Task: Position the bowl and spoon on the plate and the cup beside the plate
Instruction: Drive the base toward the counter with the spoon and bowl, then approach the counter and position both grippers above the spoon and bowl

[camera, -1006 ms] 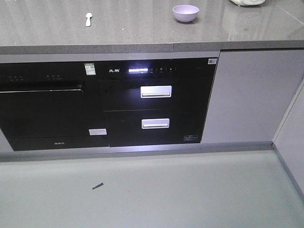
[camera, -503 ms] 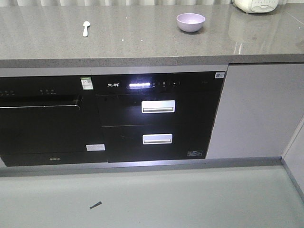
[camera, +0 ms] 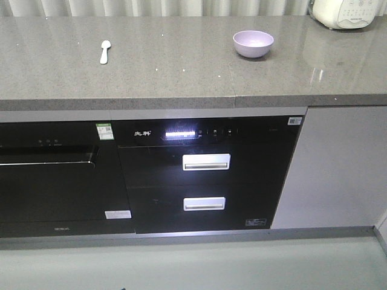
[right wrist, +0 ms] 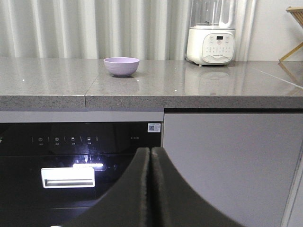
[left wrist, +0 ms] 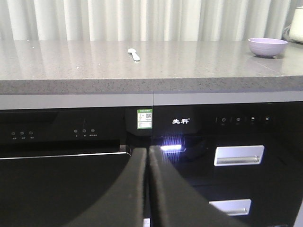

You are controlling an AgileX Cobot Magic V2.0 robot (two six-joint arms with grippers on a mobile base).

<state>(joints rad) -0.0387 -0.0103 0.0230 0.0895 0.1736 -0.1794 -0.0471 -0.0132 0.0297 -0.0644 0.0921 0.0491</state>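
My left gripper [left wrist: 147,152] and right gripper [right wrist: 151,151] both have their jaws clenched on nothing, fingers pressed flat together. Both sit low, in front of the black built-in appliances [camera: 199,175], below the counter [camera: 175,78] edge.

The spoon [camera: 104,51] lies upper left in the front view. Its long axis runs roughly away from the counter's front edge, with the rounded end farther back. In my left wrist view it sits just above and slightly left of the jaws, so the left arm looks nearer.

The bowl [camera: 253,43] stands upright, upper right, well apart from the spoon. It is up and left of my right jaws, so I judge it the right arm's job.

I can see neither plate nor cup. A white blender base [right wrist: 210,45] stands right of the bowl.
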